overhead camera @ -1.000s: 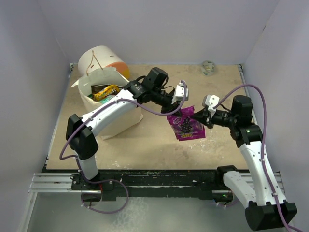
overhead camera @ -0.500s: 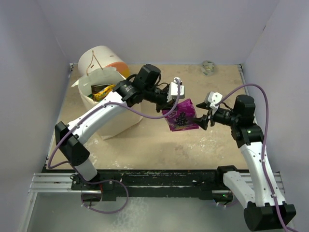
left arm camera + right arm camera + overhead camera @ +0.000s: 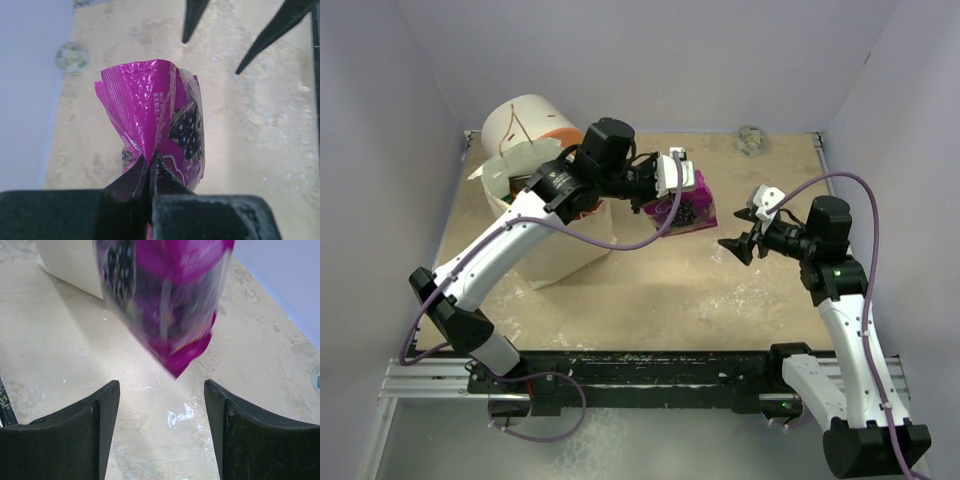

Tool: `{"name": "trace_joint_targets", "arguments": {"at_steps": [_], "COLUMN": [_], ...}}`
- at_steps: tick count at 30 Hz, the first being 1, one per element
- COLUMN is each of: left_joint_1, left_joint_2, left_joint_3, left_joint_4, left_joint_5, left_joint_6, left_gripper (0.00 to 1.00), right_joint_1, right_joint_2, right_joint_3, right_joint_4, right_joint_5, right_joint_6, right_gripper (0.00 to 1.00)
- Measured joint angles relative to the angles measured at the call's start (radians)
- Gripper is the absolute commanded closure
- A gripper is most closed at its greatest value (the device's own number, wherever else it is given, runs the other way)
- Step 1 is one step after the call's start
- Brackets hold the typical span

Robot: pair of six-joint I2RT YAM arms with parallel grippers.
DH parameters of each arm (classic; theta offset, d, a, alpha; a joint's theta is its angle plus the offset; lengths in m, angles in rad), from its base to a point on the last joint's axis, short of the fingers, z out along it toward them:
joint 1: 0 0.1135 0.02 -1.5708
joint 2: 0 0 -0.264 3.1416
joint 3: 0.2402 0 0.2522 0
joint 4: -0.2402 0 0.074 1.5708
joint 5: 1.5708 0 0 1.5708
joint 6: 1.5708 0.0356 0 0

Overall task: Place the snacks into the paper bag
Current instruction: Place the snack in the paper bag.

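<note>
Purple packet (image 3: 685,205) in mid-air over the bench (image 3: 650,290): I have it pinched by its crimped top edge between my left fingers (image 3: 672,180). They are shut tight on it, and the packet's long axis hangs down and away from them, slightly tilted.

The paper bag (image 3: 565,255) stands behind those fingers, back along my left forearm, on the side away from my right arm. Its mouth is partly hidden under that forearm.

My right fingers (image 3: 738,245) stand wide apart and hold nothing. They point at the packet, whose lower corner hangs ahead of and above the gap between them, near but not touching.

My left arm is plainly the nearer to the bag. As I judge it, the coming move is to draw the packet back over the rim, lower end first.
</note>
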Motion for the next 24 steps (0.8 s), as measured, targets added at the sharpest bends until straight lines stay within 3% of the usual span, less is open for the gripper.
{"name": "trace_joint_targets", "arguments": {"at_steps": [17, 24], "left_joint_1": [0.004, 0.084], "left_joint_2": [-0.104, -0.188], "left_joint_3": [0.289, 0.342], "left_joint_4": [-0.028, -0.098], "left_joint_5": [-0.406, -0.462], "left_joint_6": [0.073, 0.104], "left_gripper": [1.0, 1.0], "right_joint_1": [-0.002, -0.002], "right_joint_2": [0.0, 0.003], "right_joint_3": [0.0, 0.0], "right_joint_4": [0.036, 0.039], "right_joint_5": [0.065, 0.076], "right_joint_6": [0.001, 0.0], "right_gripper": [0.27, 0.27]}}
